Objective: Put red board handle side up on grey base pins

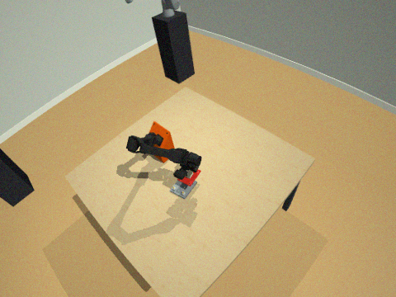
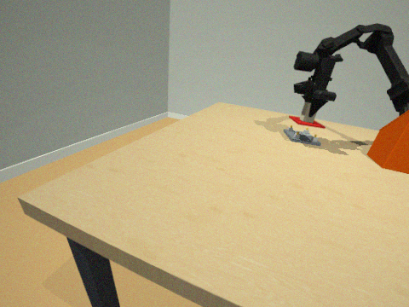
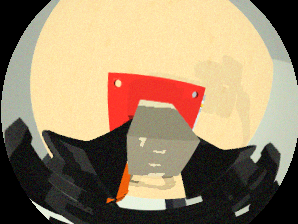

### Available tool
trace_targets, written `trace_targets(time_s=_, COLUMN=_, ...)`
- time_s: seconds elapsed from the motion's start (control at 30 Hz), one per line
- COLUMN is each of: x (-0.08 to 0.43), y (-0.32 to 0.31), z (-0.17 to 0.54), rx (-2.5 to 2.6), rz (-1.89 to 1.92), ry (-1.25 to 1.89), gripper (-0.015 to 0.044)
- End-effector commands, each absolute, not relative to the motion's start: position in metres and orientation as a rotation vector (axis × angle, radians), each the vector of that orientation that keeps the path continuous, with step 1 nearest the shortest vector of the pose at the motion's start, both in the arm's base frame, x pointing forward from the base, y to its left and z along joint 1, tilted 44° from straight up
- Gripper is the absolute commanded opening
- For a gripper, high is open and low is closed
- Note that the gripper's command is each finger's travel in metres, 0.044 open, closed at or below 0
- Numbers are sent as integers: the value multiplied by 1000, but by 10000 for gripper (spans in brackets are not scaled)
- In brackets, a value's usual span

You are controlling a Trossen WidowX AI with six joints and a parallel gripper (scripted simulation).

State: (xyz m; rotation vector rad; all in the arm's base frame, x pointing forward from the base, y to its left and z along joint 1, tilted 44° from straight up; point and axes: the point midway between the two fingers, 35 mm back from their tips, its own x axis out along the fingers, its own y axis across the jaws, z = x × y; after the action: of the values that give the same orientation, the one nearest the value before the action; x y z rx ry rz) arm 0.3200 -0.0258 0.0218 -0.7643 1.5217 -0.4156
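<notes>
The gripper (image 1: pixel 187 172) (image 2: pixel 308 113) (image 3: pixel 163 132) is clamped on the square handle (image 2: pixel 305 112) (image 3: pixel 162 145), which probably keeps its fingers clear of the corner holes. Around the middle of the bench (image 1: pixel 256 165) (image 2: pixel 170 192) (image 3: pixel 150 40), away from its corners, the red board (image 1: pixel 189 180) (image 2: pixel 313 124) (image 3: pixel 124 97) hangs over part of the grey base (image 1: pixel 178 192) (image 2: pixel 313 143), likely held high to clear the gold pins (image 2: pixel 315 136). The handle points up; the board's sides run roughly with the bench edges, and any longer axis is unclear. Lining up holes and pins should precede lowering.
</notes>
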Motion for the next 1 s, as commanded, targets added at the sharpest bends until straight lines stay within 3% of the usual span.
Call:
trace_targets(time_s=0.0, x=317, y=-35, z=30, rx=-771, rz=-419, ry=1525, gripper=0)
trace_targets(time_s=0.97, x=312, y=-62, z=54, rx=-760, rz=-443, ry=1516, gripper=0)
